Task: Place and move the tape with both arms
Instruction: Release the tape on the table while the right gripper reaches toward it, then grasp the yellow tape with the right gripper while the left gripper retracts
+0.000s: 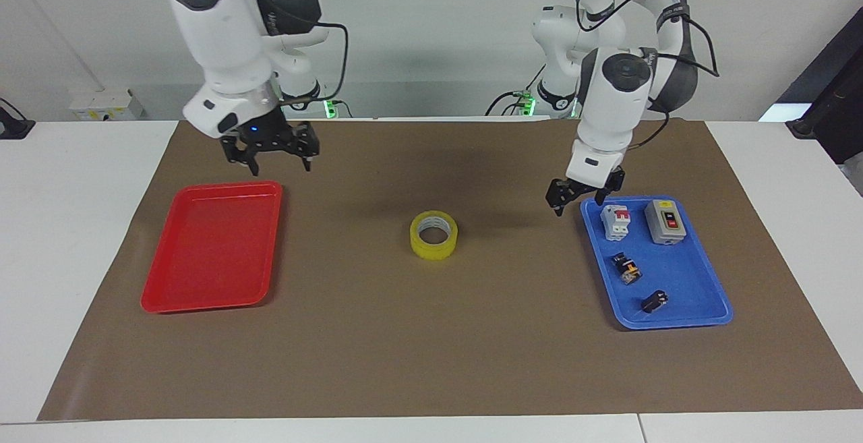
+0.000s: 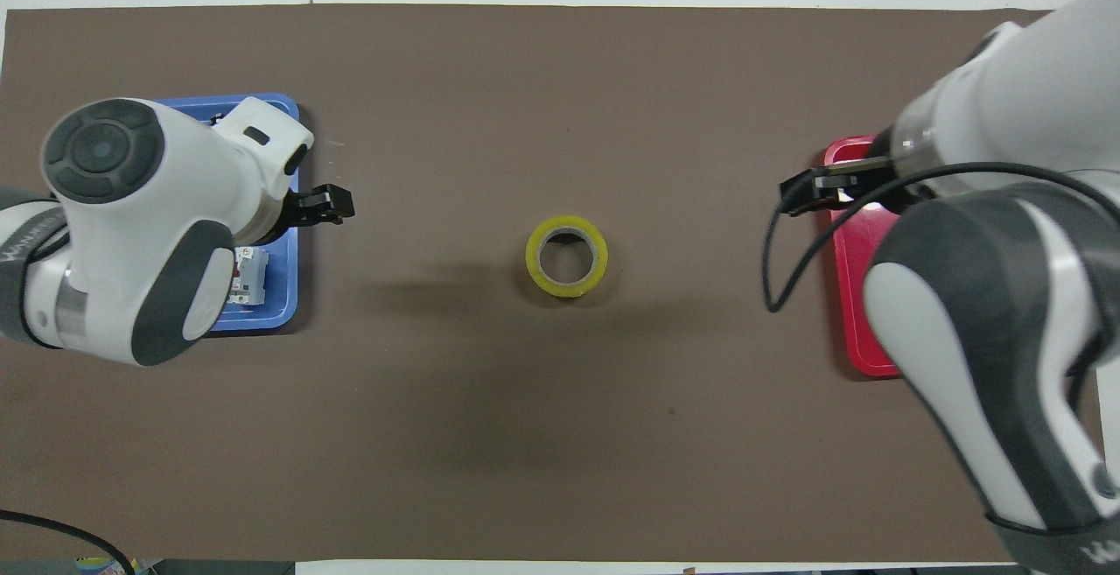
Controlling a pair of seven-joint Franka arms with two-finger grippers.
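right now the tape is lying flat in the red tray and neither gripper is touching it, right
Not quite: the facing view shows the tape lying flat on the brown mat between the two trays, not in the red tray. Neither gripper touches it.

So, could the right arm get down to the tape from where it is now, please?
Probably yes. The tape lies flat and alone mid-mat, touched by nothing; the right gripper hangs open above the red tray, and the left gripper is over by the blue tray.
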